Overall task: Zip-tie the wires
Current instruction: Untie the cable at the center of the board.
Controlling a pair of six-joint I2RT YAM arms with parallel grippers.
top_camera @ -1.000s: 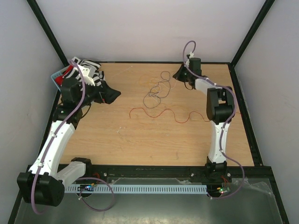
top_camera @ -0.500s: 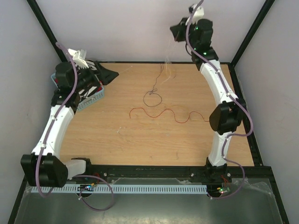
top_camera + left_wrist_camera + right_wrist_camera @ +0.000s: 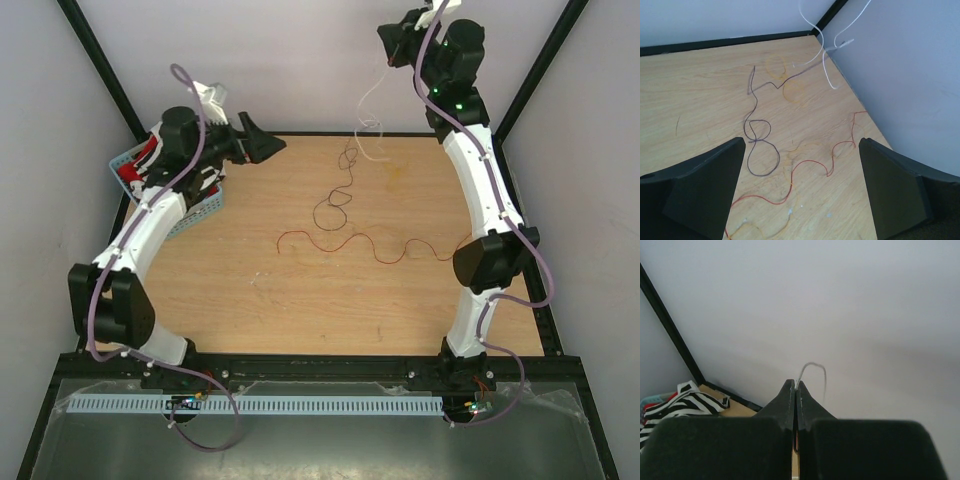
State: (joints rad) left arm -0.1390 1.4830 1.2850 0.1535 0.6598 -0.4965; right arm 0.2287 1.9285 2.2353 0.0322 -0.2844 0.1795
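My right gripper (image 3: 392,45) (image 3: 795,385) is raised high against the back wall. It is shut on a thin white curly wire (image 3: 370,100) (image 3: 812,365) that dangles down to the table's far edge. A dark wire (image 3: 335,205) (image 3: 762,155) loops on the table below it, with its far end near the white strand (image 3: 827,70). A red wire (image 3: 360,243) (image 3: 805,162) snakes across the middle of the table, and a faint orange wire (image 3: 792,92) lies near the far corner. My left gripper (image 3: 270,148) (image 3: 802,141) hovers open at the back left, aimed at the wires. The zip tie is out of view.
A blue basket (image 3: 190,215) with a striped cloth (image 3: 685,397) sits at the table's left edge under my left arm. Black frame posts and pale walls close in the back and sides. A perforated white strip (image 3: 300,405) lies in front of the arm bases.
My right arm has risen from the table's far side to high on the back wall, drawing the white wire and the dark wire's end upward. My left arm lifted and swung toward the middle.
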